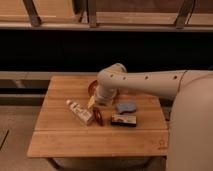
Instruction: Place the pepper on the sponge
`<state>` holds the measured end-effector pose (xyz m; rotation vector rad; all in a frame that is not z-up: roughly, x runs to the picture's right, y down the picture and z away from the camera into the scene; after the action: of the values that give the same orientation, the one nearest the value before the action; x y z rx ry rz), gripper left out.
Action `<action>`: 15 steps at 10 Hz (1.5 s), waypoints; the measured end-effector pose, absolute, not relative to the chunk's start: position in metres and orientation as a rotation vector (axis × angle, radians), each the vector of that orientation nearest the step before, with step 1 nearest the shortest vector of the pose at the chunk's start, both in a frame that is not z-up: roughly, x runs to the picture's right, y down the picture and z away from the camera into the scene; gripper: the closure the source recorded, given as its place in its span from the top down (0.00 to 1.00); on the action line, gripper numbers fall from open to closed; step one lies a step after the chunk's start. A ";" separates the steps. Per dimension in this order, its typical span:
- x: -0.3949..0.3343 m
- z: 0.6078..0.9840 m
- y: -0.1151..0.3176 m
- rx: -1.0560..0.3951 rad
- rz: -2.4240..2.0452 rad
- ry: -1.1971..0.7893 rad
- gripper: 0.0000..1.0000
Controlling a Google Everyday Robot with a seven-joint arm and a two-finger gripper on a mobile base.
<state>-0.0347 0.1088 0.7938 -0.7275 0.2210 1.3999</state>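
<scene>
The pepper, slim and dark red, lies on the wooden table between a white bottle and a dark box. The sponge, a light-blue pad, rests to the pepper's right and slightly farther back. My gripper hangs at the end of the white arm, just above and behind the pepper and left of the sponge. The arm's wrist hides most of the gripper.
A white bottle lies at an angle left of the pepper. In front of the sponge is a dark flat box with a white-orange label. An orange bowl sits behind the gripper, partly hidden. A dark shelf runs behind the table.
</scene>
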 end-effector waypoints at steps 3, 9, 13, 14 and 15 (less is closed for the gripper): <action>-0.023 0.825 0.140 -0.787 1.416 0.288 0.65; -0.004 0.857 0.134 -0.758 1.408 0.354 0.65; -0.024 0.876 0.135 -0.771 1.349 0.357 0.65; -0.032 0.881 0.135 -0.776 1.329 0.351 0.65; -0.038 0.885 0.135 -0.785 1.313 0.347 0.65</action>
<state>-0.0383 0.1348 0.8854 -0.7849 0.3467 1.3132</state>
